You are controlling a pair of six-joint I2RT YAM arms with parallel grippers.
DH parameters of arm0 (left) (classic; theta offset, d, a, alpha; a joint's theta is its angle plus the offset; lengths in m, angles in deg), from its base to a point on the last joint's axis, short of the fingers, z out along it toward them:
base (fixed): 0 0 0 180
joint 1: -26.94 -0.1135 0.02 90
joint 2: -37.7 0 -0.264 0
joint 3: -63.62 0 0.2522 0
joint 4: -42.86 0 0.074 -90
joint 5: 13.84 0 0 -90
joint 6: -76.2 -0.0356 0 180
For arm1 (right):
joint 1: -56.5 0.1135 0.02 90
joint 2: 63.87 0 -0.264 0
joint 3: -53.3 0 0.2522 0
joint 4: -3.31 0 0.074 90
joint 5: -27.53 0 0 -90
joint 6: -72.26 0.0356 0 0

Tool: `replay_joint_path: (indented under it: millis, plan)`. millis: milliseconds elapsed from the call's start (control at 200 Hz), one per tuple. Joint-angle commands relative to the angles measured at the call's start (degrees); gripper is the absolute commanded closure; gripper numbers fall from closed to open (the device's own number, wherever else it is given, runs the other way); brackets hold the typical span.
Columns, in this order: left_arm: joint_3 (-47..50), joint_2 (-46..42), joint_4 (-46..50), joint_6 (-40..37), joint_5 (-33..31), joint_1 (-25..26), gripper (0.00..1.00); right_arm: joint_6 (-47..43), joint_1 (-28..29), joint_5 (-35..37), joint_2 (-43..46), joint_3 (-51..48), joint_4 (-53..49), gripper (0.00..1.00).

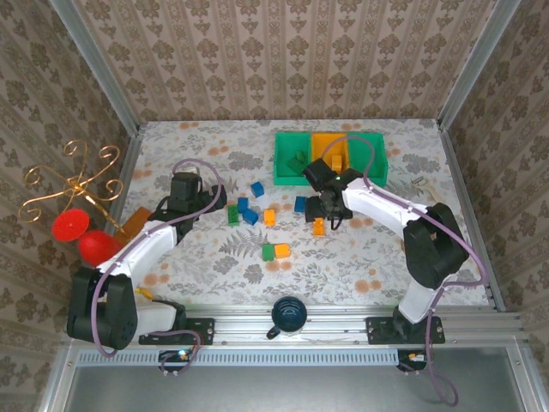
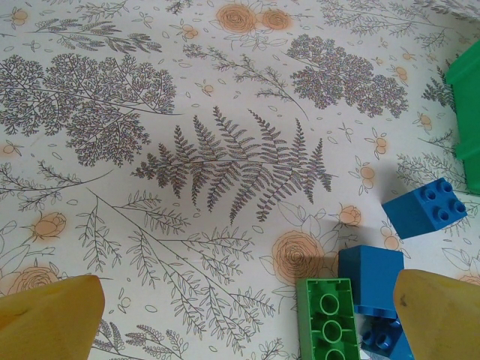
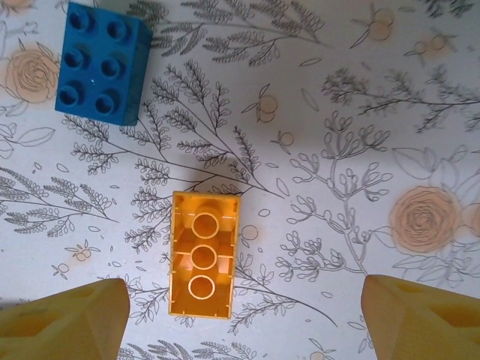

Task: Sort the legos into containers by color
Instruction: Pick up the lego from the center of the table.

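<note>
Three bins stand side by side toward one o'clock on the table (image 1: 386, 257), seen from overhead: a left green bin (image 1: 281, 160), an orange bin (image 1: 326, 137) and a right green bin (image 1: 374, 138).

My right gripper (image 3: 244, 304) hangs just at six o'clock of them. Its fingers (image 3: 64, 322) are spread wide and clamp nothing. Through that wrist camera, an orange brick (image 3: 202, 255) lies hollow side up on the cloth between the fingers. It sits nearer the nine o'clock finger and touches neither. A blue brick (image 3: 99, 64) sits studs-up at eleven o'clock of it, well apart.

My left gripper (image 2: 244, 307) is also spread fully and empty. In its wrist view a green brick (image 2: 328, 319) lies hollow side up at five o'clock, just inside the three o'clock finger. It lies against a second blue brick (image 2: 369, 277) at its one o'clock. A third blue brick (image 2: 425, 206) stands apart at two o'clock.

From overhead, the loose legos are scattered over the middle of the table between my arms. A green piece (image 1: 268, 251) touches an orange piece (image 1: 282, 251) at their six o'clock end. A dark cup (image 1: 290, 315) stands at six o'clock on the near edge.
</note>
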Motion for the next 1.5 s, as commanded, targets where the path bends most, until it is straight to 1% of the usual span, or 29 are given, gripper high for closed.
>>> replay_joint_path:
  millis: [0, 385, 775, 905, 1035, 1075, 1150, 1295, 1495]
  plan:
    - [-0.1, -0.2, -0.2, 1.1, 0.7, -0.3, 0.00, 1.1, 0.0, -3.7, -3.1, 0.6, -1.1, 0.20]
    - [-0.2, 0.6, -0.6, 1.4, 1.1, -0.3, 0.00, 1.1, 0.0, -6.8, -7.9, 0.1, 1.4, 0.26]
    - [0.7, 0.2, -1.0, 1.7, 1.1, -0.3, 0.00, 1.4, 0.1, -7.0, -11.8, 0.1, 2.3, 0.34]
    - [0.9, 0.2, -1.5, 1.7, 1.0, -0.4, 0.00, 1.5, 0.1, -6.6, -11.7, -0.1, 2.1, 0.42]
    - [0.6, 0.3, -1.5, 1.6, 1.2, -0.5, 0.00, 1.7, 0.1, -6.6, -11.4, 0.3, 2.0, 0.54]
    - [0.7, 0.3, -1.6, 1.5, 1.3, -0.6, 0.00, 1.6, 0.1, -6.7, -11.4, 0.5, 1.9, 0.59]
    - [1.0, 0.2, -1.8, 1.5, 1.2, -0.6, 0.00, 1.6, 0.0, -6.7, -11.2, 0.9, 1.6, 0.64]
    - [1.4, -0.2, -1.8, 1.3, 1.2, -1.0, 0.00, 1.6, 0.1, -5.8, -10.5, 1.9, 0.8, 0.70]
    - [1.9, -0.3, -2.8, 1.3, 1.4, -1.7, 0.00, 0.7, 0.0, -1.6, -8.5, 5.0, -1.8, 0.72]
